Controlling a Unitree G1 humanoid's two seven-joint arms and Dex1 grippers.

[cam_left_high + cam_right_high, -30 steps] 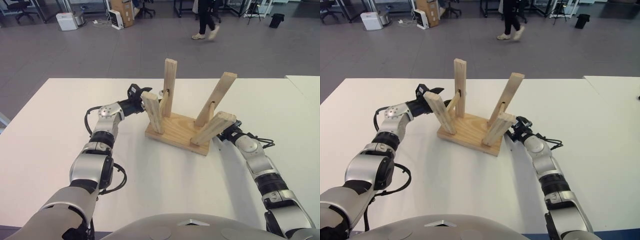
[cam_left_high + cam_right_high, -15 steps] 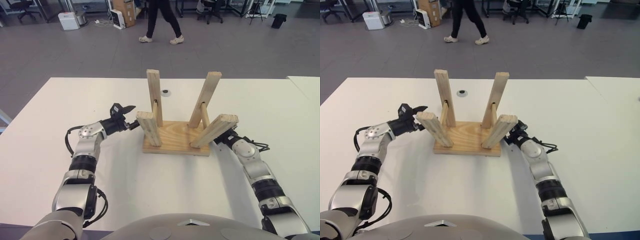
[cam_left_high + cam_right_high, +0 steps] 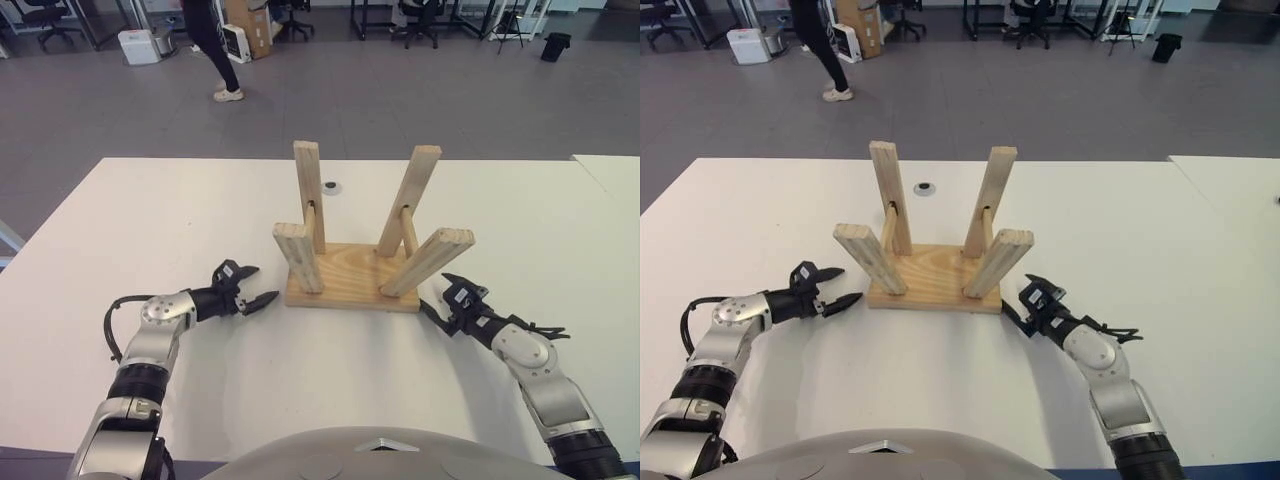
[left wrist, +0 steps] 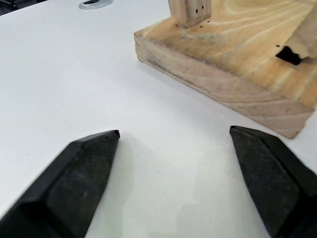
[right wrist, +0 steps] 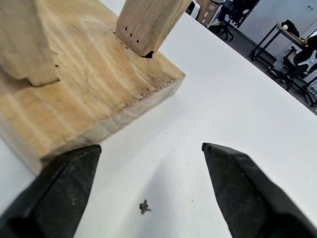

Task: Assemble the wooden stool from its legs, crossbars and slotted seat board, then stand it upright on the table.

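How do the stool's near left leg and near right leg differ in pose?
The near right leg leans strongly outward; the near left leg only slightly. The near right leg's top juts past the seat board; the near left leg's hardly does. Both rise from it.

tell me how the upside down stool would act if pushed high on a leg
Probably stiff: the stool looks like solid wood. It likely slides rather than tips, since the broad seat board lies flat on the table. A high push on a splayed leg might rock it or strain the joint.
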